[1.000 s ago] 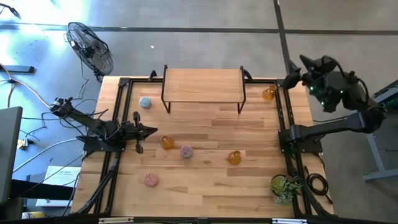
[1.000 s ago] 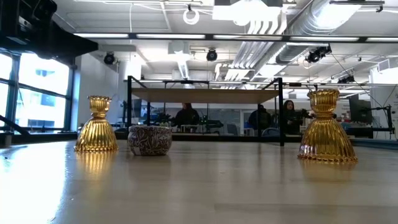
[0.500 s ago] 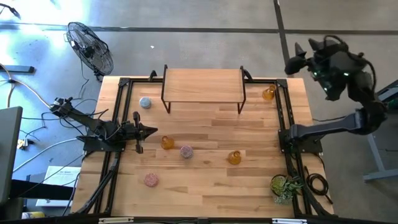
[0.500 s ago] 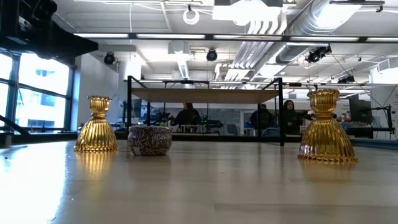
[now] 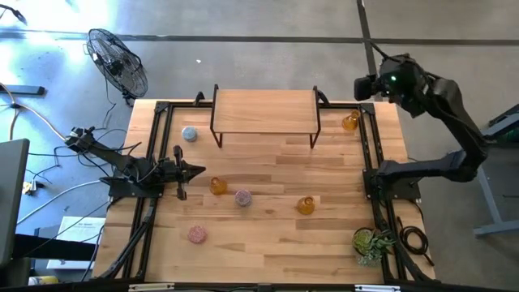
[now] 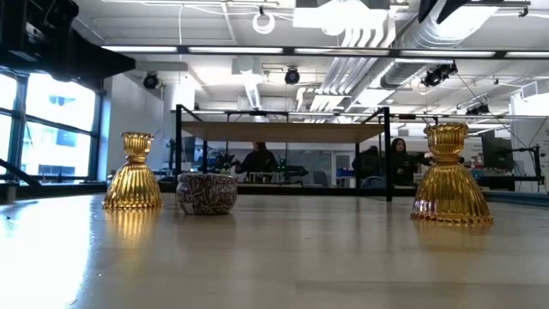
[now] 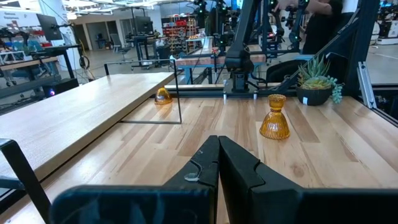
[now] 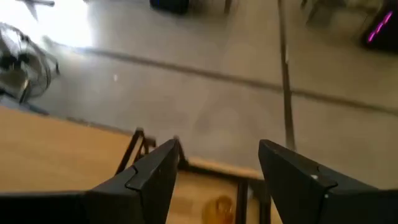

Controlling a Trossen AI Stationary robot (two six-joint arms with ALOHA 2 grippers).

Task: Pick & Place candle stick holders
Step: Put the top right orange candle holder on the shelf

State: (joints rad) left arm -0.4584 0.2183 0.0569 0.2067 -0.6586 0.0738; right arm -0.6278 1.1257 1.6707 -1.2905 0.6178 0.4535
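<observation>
Table (image 5: pixel 268 174): wooden top in a black frame, with both arm bases mounted at its sides.
Shelf (image 5: pixel 265 111): a raised wooden shelf on black legs at the far edge; nothing stands on it in the high view, so if it is the goal, no holder has reached it yet.
Right arm: raised above the far right corner, reaching in over the table's edge.
Left arm: parked low at the left side, pointing toward the middle.
Plant (image 5: pixel 371 242): near right corner, no part of the task.
Right gripper (image 5: pixel 365 87): fingers stand apart and empty; its wrist view looks mostly over the floor past the table's far edge, with an amber holder at the bottom of the picture.
Left gripper (image 5: pixel 195 170): pinched fully closed, holding nothing, held in the air short of an amber holder.
Amber holders: one in the far right corner by the shelf leg (image 5: pixel 350 122), one near the left gripper (image 5: pixel 217 186), one right of centre (image 5: pixel 305 205); all upright on the table.
Pink holders: one mid-table (image 5: pixel 242 197), near the left amber one; one toward the near left (image 5: pixel 196 234).
Blue holder (image 5: pixel 190 135): far left, beside the shelf's left leg.
Progress: looks like the start; all six holders sit loose on the table, none gripped.
Likely next: the right gripper lowering onto the corner amber holder, judging by where it hangs.
</observation>
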